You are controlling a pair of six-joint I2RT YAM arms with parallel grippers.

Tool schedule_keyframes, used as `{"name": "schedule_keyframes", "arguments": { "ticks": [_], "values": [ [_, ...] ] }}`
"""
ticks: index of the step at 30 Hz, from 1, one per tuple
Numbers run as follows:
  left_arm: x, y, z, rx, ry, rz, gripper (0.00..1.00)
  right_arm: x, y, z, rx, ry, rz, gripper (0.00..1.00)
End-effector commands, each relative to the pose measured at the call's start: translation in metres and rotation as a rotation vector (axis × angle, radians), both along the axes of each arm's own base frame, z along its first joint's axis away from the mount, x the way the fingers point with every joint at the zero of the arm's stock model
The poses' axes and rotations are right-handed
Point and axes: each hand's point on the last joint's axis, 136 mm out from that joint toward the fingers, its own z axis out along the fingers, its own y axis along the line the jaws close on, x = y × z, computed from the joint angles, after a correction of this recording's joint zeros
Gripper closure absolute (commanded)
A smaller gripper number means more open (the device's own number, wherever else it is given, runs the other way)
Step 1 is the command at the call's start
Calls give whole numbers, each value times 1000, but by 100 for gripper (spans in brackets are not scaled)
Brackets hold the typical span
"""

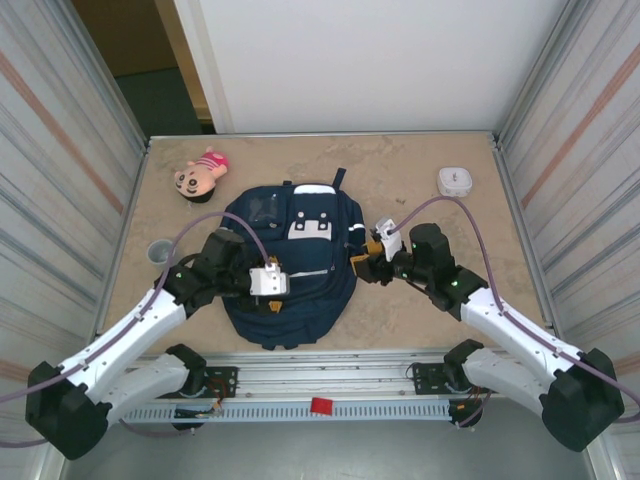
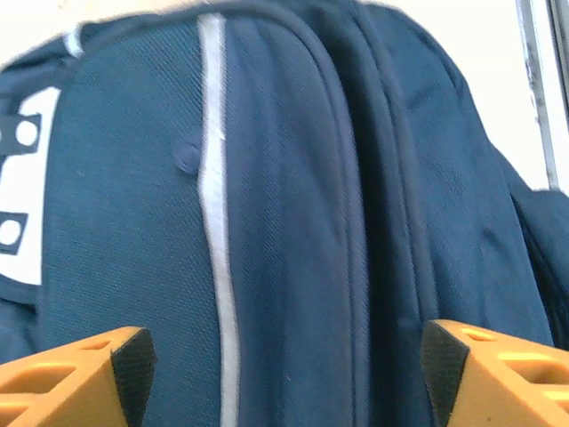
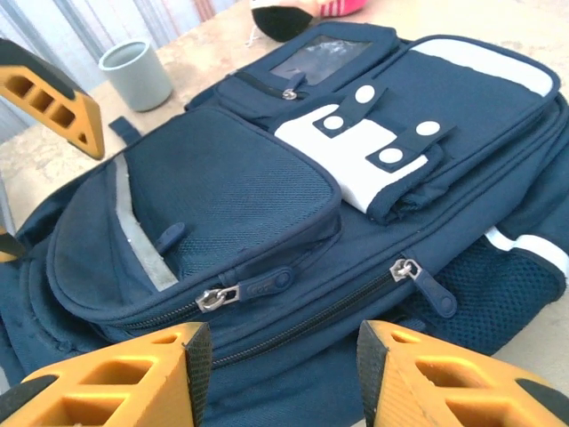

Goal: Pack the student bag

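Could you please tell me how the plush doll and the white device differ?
The plush doll is pink and tan with an irregular, figure-like shape; the white device is a plain, rounded puck. The plush doll lies far left of the student bag; the white device sits far right. Both rest on the table, apart from the bag.

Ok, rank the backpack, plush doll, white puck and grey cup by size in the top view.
1. Backpack.
2. Plush doll.
3. White puck, slightly larger than the grey cup; close call.
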Motion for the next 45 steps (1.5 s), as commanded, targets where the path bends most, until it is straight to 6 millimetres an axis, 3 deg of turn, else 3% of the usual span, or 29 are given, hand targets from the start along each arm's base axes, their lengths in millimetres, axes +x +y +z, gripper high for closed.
{"name": "schedule_keyframes", "arguments": {
  "ticks": [1, 5, 9, 14, 17, 18, 31, 36, 41, 45],
  "values": [
    [1, 10, -8, 91, -28, -37, 20, -3, 7, 10, 17, -41, 45, 52],
    [29, 13, -18, 119, -119, 46, 20, -2, 6, 12, 21, -59, 36, 51],
    [49, 5, -13, 64, -171, 99, 24, 0, 6, 14, 29, -75, 28, 50],
    [45, 1, 4, -78, -92, 100, 60, 5, 6, 11, 28, -70, 19, 42],
    [35, 2, 23, -212, -29, 77, 93, 7, 8, 10, 47, -75, 39, 34],
    [33, 3, 25, -235, -27, 71, 98, 9, 9, 6, 45, -71, 53, 33],
    [27, 6, 30, -258, -49, 14, 100, 32, 47, -32, -62, -56, 348, 31],
    [26, 7, 30, -240, -43, -2, 100, 41, 58, -38, -79, -68, 439, 32],
    [35, 7, 34, -253, -62, 34, 100, 20, 68, -45, -83, -17, 564, 43],
    [42, 8, 37, -264, -70, 61, 100, 7, 64, -44, -70, 22, 580, 63]
  ]
}}
